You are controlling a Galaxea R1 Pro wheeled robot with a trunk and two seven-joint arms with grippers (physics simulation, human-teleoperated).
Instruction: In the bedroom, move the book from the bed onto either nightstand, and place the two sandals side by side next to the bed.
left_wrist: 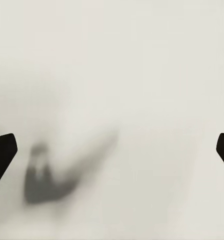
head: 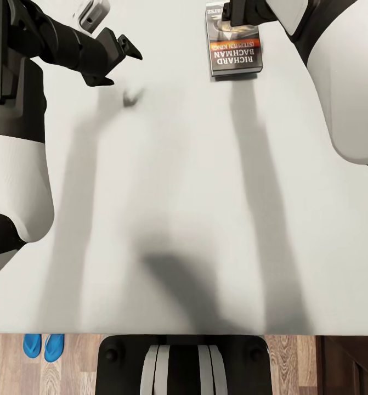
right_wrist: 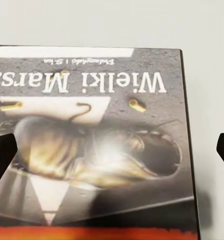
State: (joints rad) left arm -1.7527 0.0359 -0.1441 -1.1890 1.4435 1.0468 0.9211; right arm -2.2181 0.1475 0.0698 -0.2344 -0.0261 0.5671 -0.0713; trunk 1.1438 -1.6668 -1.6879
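White mattress of the bed (head: 184,219) spreads under both my arms, with wood floor at its near edge and the two sandals (head: 43,346) lying together at near left. I judge the book step is in hand: the book (head: 234,52) lies flat at far right, directly under my right gripper (head: 236,16), whose fingertips (right_wrist: 1,155) stand wide apart with nothing between them. Next I must lower and close across the cover's edges. My left gripper (head: 120,55) hangs spread and empty over bare mattress.
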